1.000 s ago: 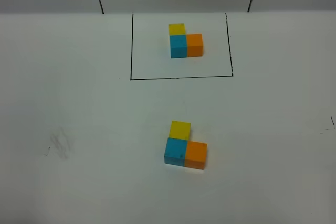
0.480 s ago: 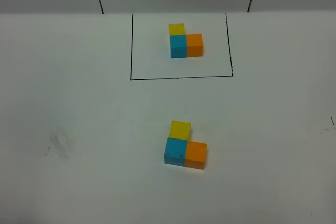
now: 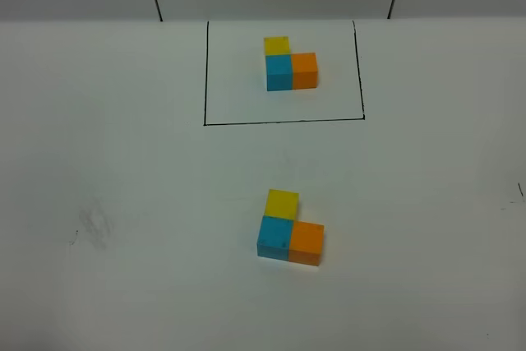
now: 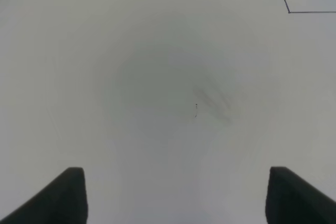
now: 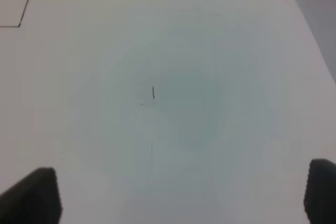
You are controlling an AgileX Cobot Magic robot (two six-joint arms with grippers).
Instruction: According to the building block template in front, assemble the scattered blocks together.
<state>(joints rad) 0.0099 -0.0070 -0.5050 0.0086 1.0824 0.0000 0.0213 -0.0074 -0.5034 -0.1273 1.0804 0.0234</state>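
The building block template (image 3: 290, 65), a yellow, sky-blue and orange L, sits at the back inside a thin black rectangle outline (image 3: 283, 122). Nearer the front, three unframed cubes touch in the same L: yellow (image 3: 283, 201) behind, sky-blue (image 3: 274, 237) in front of it, orange (image 3: 306, 241) on the right. Neither arm shows in the exterior high view. In the left wrist view my left gripper (image 4: 176, 195) is open over bare white table. The right gripper (image 5: 178, 192) also stands open with nothing between its fingers. Neither wrist view shows any cube, save a sliver of the template's sky-blue one at the left view's top right corner.
A grey smudge (image 3: 92, 228) marks the white table at the left and shows below the left gripper as smudge (image 4: 210, 103). A short dark pen mark (image 5: 153, 93) lies under the right gripper. The table's edge (image 5: 310, 19) runs close by on that side.
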